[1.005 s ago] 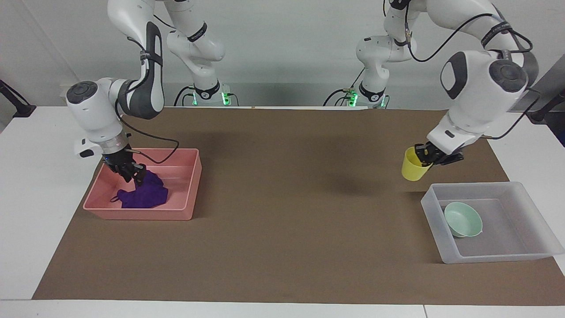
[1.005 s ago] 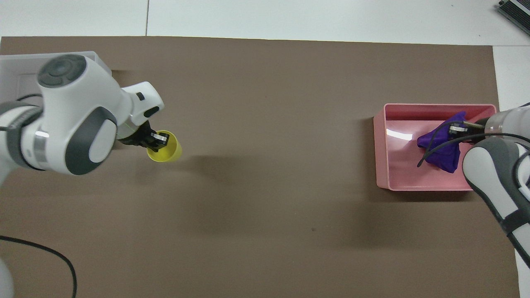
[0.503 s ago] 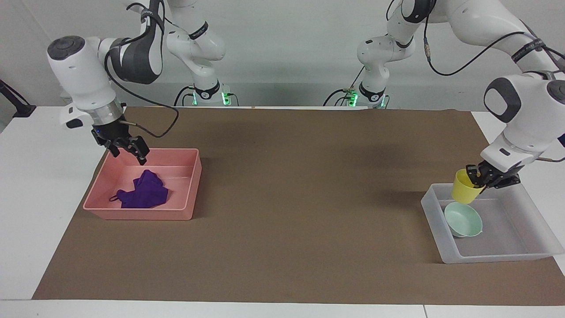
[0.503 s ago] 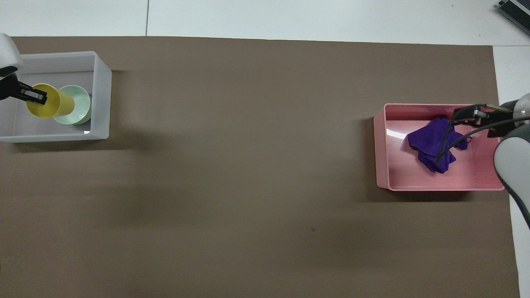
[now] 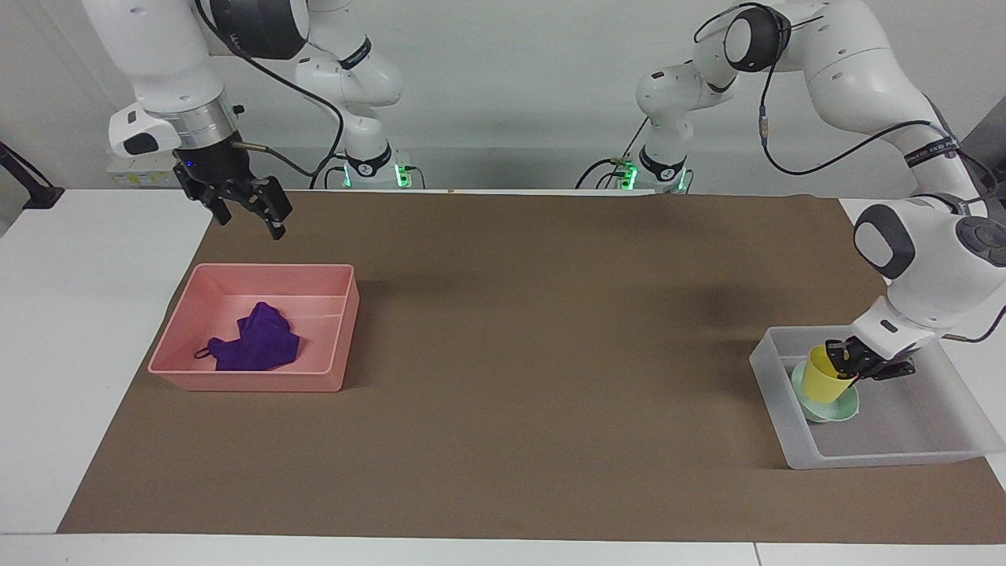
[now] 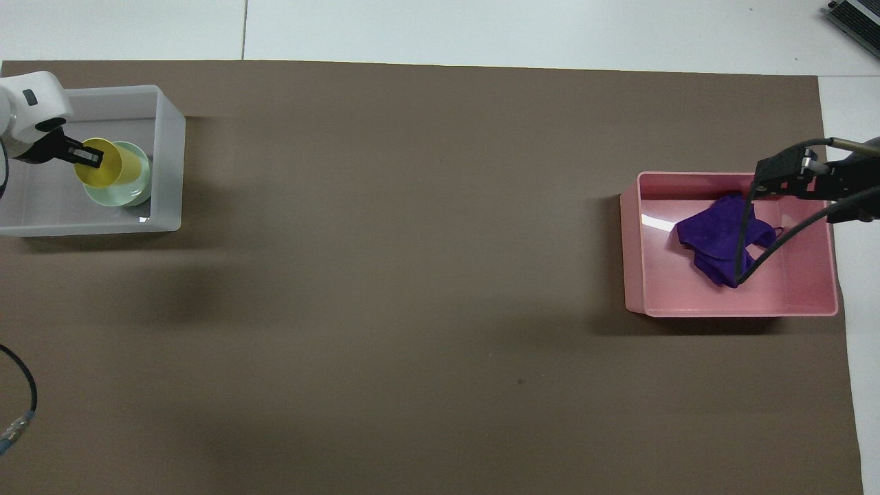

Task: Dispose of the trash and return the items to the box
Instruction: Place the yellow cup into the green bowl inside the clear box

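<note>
The trash, a purple cloth (image 5: 255, 346) (image 6: 715, 237), lies loose on the floor of the pink tub (image 5: 251, 385) at the right arm's end of the table. High over that tub's edge nearest the robots hangs my right gripper (image 5: 251, 222), open and holding nothing. At the left arm's end stands the translucent box (image 5: 880, 460) (image 6: 168, 158). Inside it the mint-green bowl (image 5: 845, 409) (image 6: 137, 192) carries the tilted yellow cup (image 5: 821, 381) (image 6: 106, 168). My left gripper (image 5: 847, 363) (image 6: 86, 157) is shut on the cup's rim.
A brown mat (image 5: 511, 354) covers most of the white table. The right arm's dark cable (image 6: 749, 247) hangs over the pink tub in the overhead view. Another cable (image 6: 24, 392) hangs beside the left arm.
My left gripper carried the yellow cup over the box and lowered it into the green bowl. My right gripper opened, let the cloth drop into the pink tub and rose well above it.
</note>
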You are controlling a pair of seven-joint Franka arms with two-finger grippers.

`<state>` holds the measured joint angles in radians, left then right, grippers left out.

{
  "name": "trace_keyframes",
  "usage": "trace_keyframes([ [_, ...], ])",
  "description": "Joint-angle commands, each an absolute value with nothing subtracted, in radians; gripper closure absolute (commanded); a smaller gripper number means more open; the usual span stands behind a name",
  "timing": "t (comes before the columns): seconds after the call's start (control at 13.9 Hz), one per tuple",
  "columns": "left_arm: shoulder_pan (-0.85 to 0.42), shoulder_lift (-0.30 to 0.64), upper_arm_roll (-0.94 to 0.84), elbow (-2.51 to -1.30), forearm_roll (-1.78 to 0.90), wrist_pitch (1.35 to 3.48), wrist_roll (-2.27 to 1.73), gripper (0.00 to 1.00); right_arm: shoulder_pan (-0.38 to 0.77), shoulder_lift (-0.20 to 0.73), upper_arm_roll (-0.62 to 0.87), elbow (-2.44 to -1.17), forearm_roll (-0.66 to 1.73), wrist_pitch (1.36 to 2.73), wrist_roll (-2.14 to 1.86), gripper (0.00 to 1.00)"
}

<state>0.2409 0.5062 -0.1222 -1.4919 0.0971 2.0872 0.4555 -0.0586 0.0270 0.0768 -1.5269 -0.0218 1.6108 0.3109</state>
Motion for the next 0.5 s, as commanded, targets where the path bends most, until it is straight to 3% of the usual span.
trace_keyframes([
  [0.0,0.261,0.517,-0.132,-1.474,0.107,2.074,0.459,0.91,-0.048,0.052,0.084,-1.505,-0.026,1.585,0.327,0.00],
  [0.07,0.264,0.517,-0.133,-1.473,0.104,2.082,0.462,0.28,-0.049,0.051,0.084,-1.506,-0.025,1.585,0.325,0.00],
  [0.14,0.267,0.514,-0.135,-1.470,0.097,2.074,0.468,0.00,-0.048,0.049,0.084,-1.506,-0.025,1.586,0.325,0.00],
  [0.43,0.245,0.419,-0.146,-1.460,0.069,1.921,0.443,0.00,-0.048,0.046,0.087,-1.506,-0.014,1.560,0.315,0.00],
])
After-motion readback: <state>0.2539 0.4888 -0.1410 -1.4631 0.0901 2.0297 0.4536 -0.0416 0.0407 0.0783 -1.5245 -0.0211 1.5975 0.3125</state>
